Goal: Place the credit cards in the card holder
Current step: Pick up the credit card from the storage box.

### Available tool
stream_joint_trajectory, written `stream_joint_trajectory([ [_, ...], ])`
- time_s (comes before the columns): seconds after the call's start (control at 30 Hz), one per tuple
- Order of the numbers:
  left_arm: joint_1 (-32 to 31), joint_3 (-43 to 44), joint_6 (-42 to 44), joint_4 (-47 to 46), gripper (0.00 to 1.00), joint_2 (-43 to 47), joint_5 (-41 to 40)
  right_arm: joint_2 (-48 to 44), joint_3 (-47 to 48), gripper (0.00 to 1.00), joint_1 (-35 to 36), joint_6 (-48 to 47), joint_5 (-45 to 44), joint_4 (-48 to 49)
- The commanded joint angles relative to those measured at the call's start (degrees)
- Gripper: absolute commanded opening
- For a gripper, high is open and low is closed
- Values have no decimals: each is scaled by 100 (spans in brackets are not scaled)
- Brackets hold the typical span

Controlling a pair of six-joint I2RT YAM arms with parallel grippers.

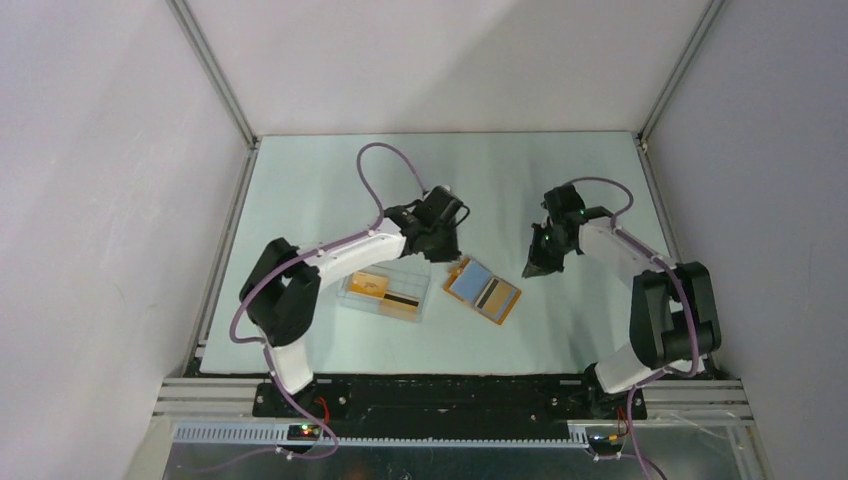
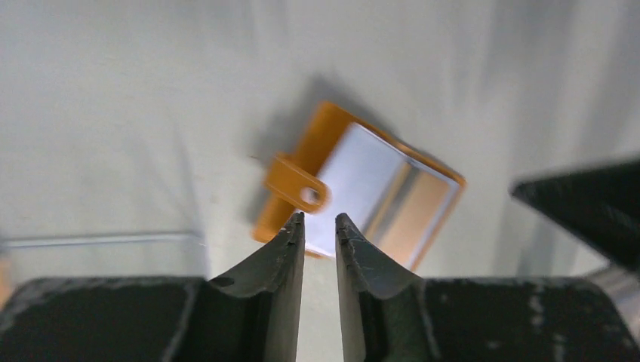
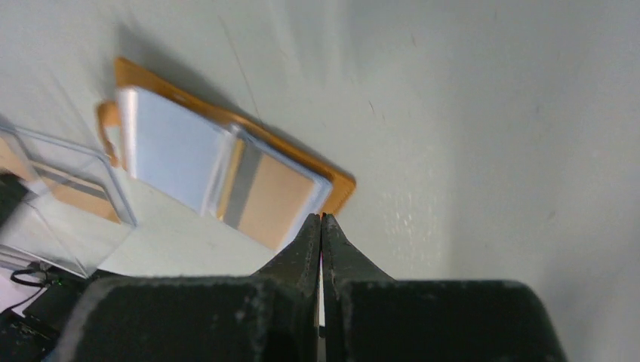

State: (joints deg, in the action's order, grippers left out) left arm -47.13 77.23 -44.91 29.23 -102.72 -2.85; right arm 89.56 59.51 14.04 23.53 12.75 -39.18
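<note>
Lying open near the middle of the pale table [image 1: 330, 200], the orange card holder [image 1: 468, 281] showed its blue-grey pockets, with a striped credit card [image 1: 493, 296] on its right half; whether tucked in or merely resting could not be told. More credit cards [image 1: 372, 284] lay inside a clear plastic box [image 1: 346, 297] just left of the card holder. The left gripper [image 2: 320, 220] hovered over the holder's far-left edge, near its strap tab [image 2: 298, 185], jaws a narrow gap apart and holding nothing. The right gripper [image 3: 322, 219], jaws pressed together and empty, hung close beside the holder's right corner
</note>
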Motion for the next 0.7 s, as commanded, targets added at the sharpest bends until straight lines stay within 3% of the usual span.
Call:
stream_joint_trajectory([
  [0.0, 277, -77, -25, 62, 25, -129, -589, -480, -659, 0, -26, 186, 254, -70],
  [0.27, 315, 554, -73, 553, 20, -1156, -570, -823, -891, 0, -217, 126, 464, -109],
  [0.67, -332, 130, -347, 588, 18, -1154, -110, -816, -617, 0, -384, 113, 742, -204],
])
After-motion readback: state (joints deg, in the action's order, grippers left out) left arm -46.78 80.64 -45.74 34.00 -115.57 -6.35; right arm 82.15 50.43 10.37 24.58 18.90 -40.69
